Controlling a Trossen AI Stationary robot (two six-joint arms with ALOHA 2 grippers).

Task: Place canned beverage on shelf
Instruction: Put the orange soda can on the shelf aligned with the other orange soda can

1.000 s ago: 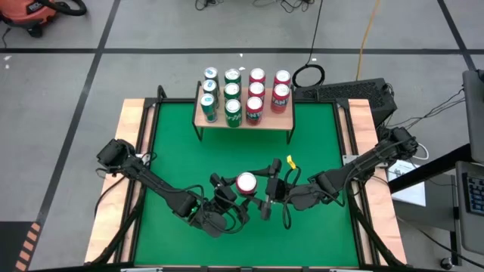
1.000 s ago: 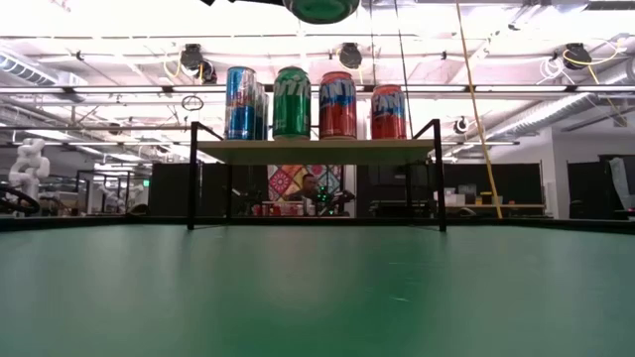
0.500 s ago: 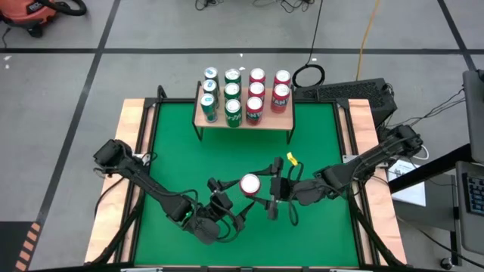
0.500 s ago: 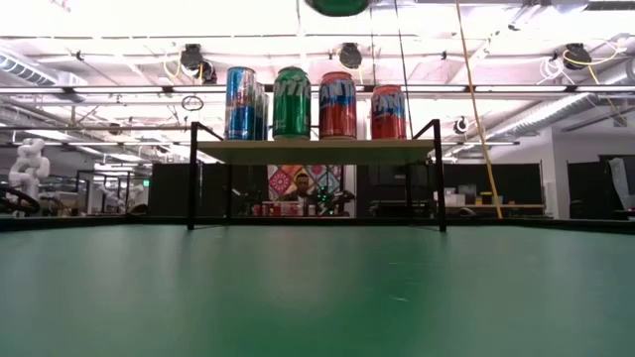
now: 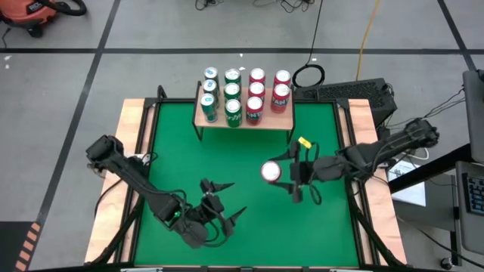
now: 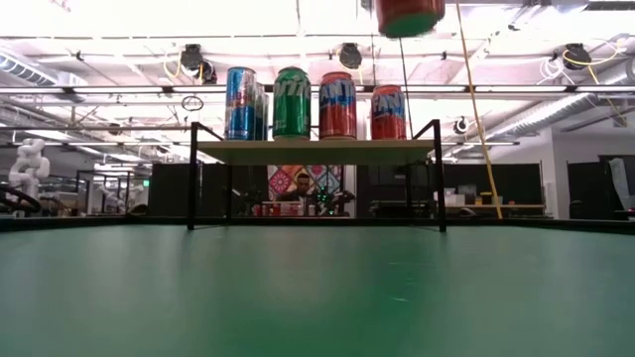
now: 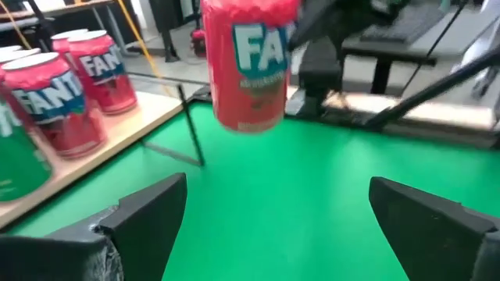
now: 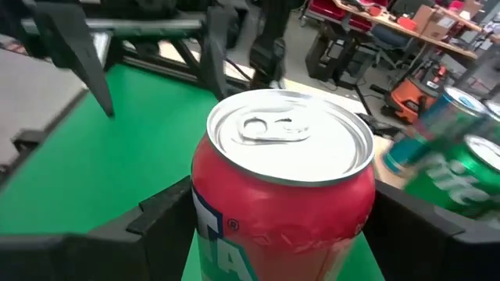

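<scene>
My right gripper is shut on a red Fanta can, held high above the green table. The can also shows in the low view, in the left wrist view and in the right wrist view. The shelf, a wooden plank on black legs, stands at the table's far edge and carries several blue, green and red cans. My left gripper is open and empty, near-left of the can. My right gripper pinches the can's side wall between its two fingers, one on each side, below the rim. The fingers come level from the table's right side. The can stands upright, lid up, lifted clear of the table.
The shelf's near right corner is bare plank. Light wooden borders run along the table's left and right sides. A person sits in the room behind the shelf.
My right gripper has carried the red can toward the table's right and far edges, nearer the shelf, keeping it upright. My left gripper has drawn back from the can toward the near left.
</scene>
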